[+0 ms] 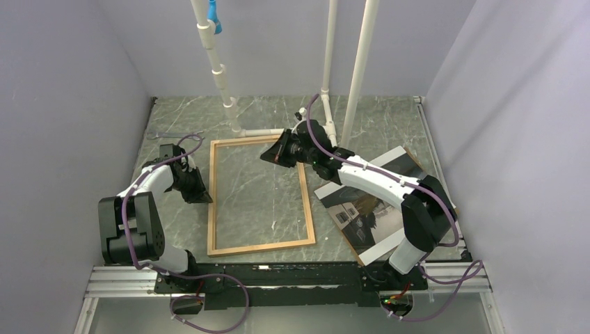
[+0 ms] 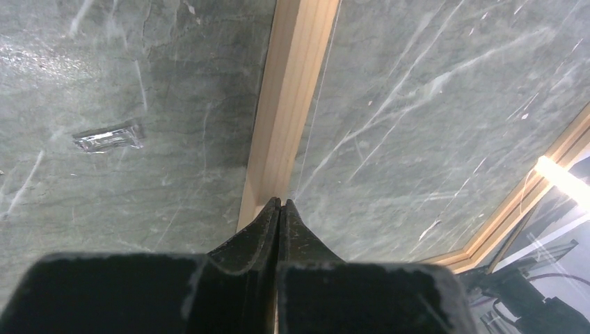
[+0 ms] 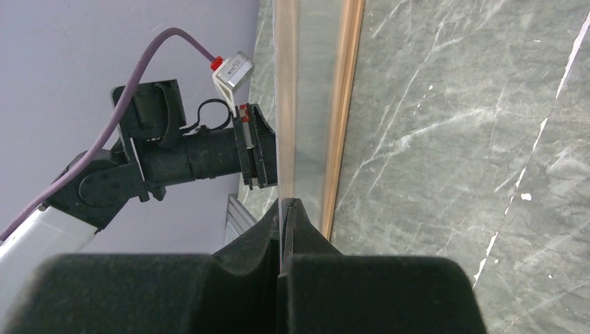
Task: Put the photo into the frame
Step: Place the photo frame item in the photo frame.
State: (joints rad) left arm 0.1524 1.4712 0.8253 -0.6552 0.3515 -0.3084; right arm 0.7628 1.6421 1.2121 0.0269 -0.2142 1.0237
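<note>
Frame [image 1: 261,246] lay flat mid-surface [image 1: 376,118]. Photo [image 1: 362,216] lay just beside it at 4 o'clock, picture side up (partly under the right arm). Left claw [image 1: 202,197] was pressed together at the 9 o'clock rail. Right claw [image 1: 268,156] was pressed together on a clear sheet above the frame.

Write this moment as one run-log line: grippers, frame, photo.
left gripper: shut, at frame left rail | right gripper: shut, on clear sheet above frame | photo: right of frame, image up

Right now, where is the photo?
In the top view, the photo lies on the right side of the table, just right of the frame, partly under the right arm.
</note>
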